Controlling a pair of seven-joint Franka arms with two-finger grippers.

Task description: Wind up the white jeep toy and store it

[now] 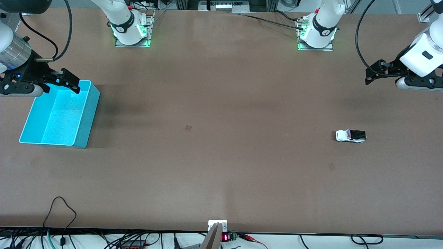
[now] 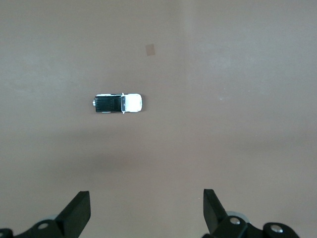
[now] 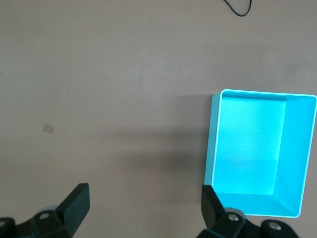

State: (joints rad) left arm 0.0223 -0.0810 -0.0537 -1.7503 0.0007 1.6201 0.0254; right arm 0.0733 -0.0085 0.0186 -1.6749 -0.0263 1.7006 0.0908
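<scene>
- The white jeep toy (image 1: 350, 136) is a tiny car with a white cab and hood, a black ribbed panel over its rear, and dark wheels.
- It stands on its wheels on the brown table (image 1: 221, 166), toward the left arm's end, with its black rear pointing to that end and its white nose toward the middle; nothing touches it.
- In the left wrist view the jeep (image 2: 118, 103) lies lengthwise on bare tabletop, well apart from the black fingertips (image 2: 78, 212).
- The cyan bin (image 1: 59, 117) sits at the right arm's end of the table, open at the top, much larger than the toy, with nothing inside it (image 3: 257, 148).
- The left gripper (image 1: 375, 74) hangs over the table near its end, above and apart from the jeep, its jaws spread wide and holding nothing.
- The right gripper (image 1: 67, 81) hangs over the bin's rim nearest the arm bases, its jaws likewise spread wide and holding nothing.
</scene>
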